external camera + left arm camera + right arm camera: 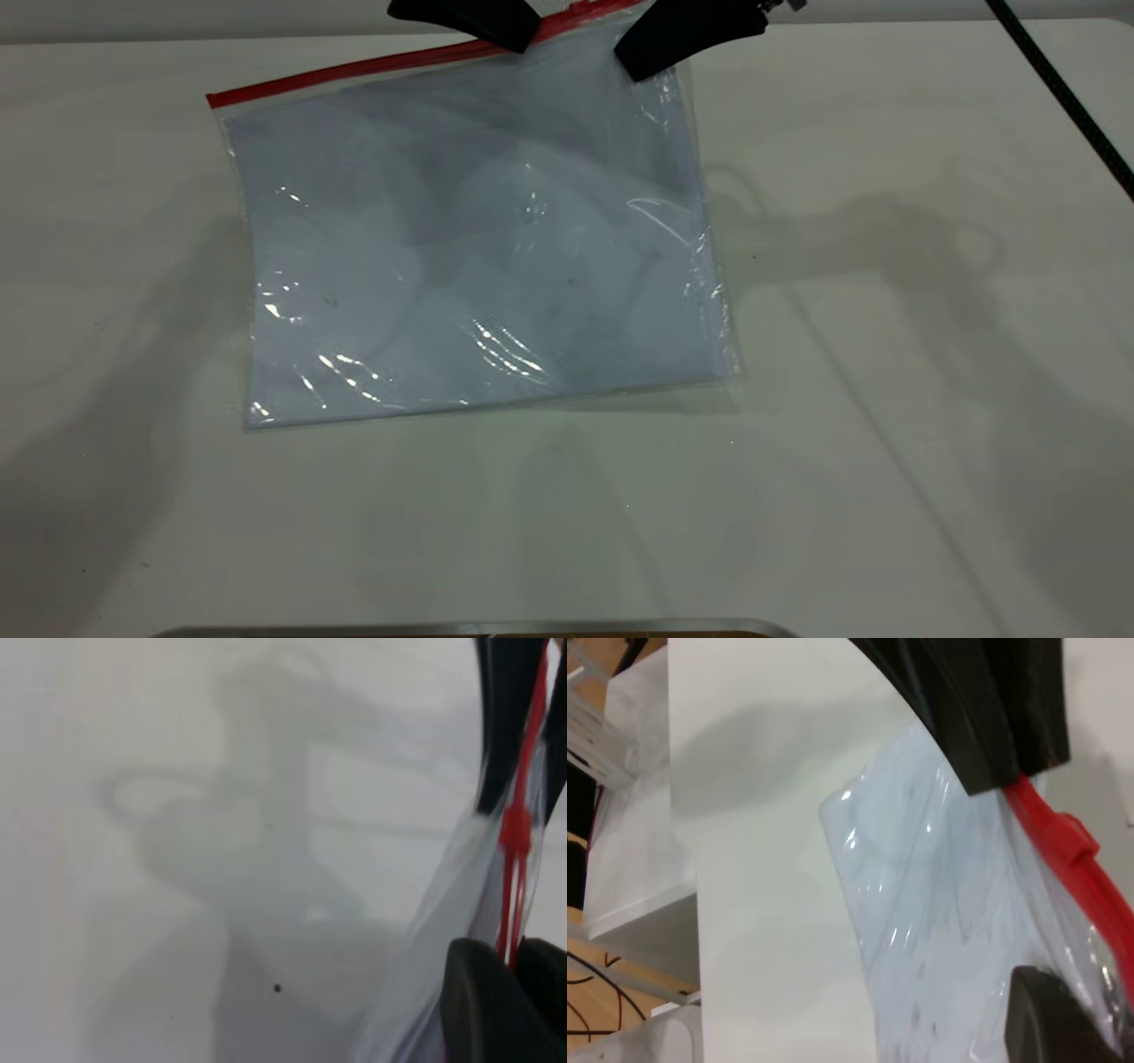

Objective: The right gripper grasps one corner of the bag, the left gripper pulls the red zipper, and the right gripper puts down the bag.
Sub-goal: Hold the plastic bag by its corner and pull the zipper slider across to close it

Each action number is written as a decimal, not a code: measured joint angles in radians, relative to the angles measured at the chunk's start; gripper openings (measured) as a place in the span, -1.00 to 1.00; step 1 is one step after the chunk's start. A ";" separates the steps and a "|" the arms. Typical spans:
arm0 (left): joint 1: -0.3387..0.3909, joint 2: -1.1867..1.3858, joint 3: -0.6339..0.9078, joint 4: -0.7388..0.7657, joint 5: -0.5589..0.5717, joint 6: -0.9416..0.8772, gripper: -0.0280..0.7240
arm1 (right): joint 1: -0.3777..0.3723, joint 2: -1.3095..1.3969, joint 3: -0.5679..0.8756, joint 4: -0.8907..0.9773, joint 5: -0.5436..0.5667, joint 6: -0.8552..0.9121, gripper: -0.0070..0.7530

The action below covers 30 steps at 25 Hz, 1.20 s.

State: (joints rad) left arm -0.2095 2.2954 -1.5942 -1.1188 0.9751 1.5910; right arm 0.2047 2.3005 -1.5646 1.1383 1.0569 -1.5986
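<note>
The bag (478, 257) is hanging over the white table (886, 354), lifted by its upper edge, and its lower edge is lying on the table surface. The right gripper (682, 35) is pinching the corner of the bag (651, 66), with its jaws closed tight on the plastic beside the end of the red zipper (354, 69). The left gripper (483, 22) is clamping on the red strip near this corner, just beside the small red slider tab (1074, 835).
</note>
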 joint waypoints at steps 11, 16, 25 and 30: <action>0.056 0.000 0.000 -0.009 -0.017 0.000 -0.64 | -0.056 0.000 0.000 0.028 -0.003 -0.004 -0.89; 0.046 0.000 0.000 -0.090 -0.017 0.018 -0.40 | -0.031 0.000 0.000 0.029 -0.005 -0.004 -0.89; 0.012 0.000 -0.029 -0.127 0.056 0.026 0.24 | 0.017 0.000 0.000 0.030 0.014 -0.007 -0.89; -0.020 0.012 -0.029 -0.117 0.056 0.029 0.26 | 0.030 0.000 0.000 0.037 0.026 -0.011 -0.89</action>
State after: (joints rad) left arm -0.2300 2.3070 -1.6227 -1.2355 1.0307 1.6200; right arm 0.2350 2.3005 -1.5646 1.1750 1.0833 -1.6093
